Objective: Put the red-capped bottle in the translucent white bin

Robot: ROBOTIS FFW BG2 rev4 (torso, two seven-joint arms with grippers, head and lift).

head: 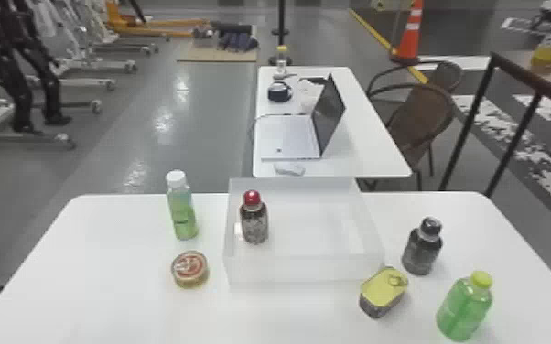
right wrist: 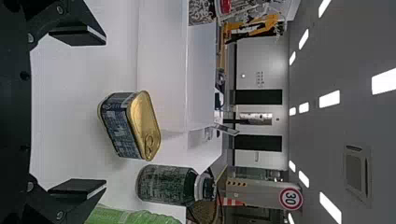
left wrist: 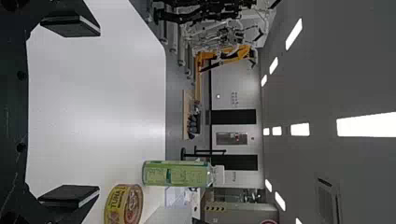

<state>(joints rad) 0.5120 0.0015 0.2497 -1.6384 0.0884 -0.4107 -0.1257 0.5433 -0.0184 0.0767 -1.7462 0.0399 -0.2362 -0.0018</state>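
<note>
The red-capped bottle (head: pixel 254 226) stands upright inside the translucent white bin (head: pixel 306 270), closer to its left wall than its right, so we judge the task's goal met. Nearest us, the left gripper (left wrist: pixel 99 111) is released, its fingers spread well apart with nothing between them, and the right gripper (right wrist: pixel 106 112) is likewise parted and gripping nothing; we take it that neither has anything left to carry. On the near part of the table (head: pixel 105 283), a green bottle (head: pixel 464 309) stands to the right and a rectangular tin (head: pixel 382 292) lies flat by the bin's near right corner. A round can (head: pixel 190 269) sits to the bin's left, and a black-capped bottle (head: pixel 422 249) stands to its right. These stay outside, we think, because only one bottle is asked for. The bin sits centrally, probably so that either arm could reach it, and its walls should check the bottle if it tips. Farther off, left of the bin, a white-capped bottle (head: pixel 182 215) stands upright. Beyond, a laptop (head: pixel 290 137) lies open on another desk (head: pixel 366 146). From here, we would simply keep both arms away from the bin.
</note>
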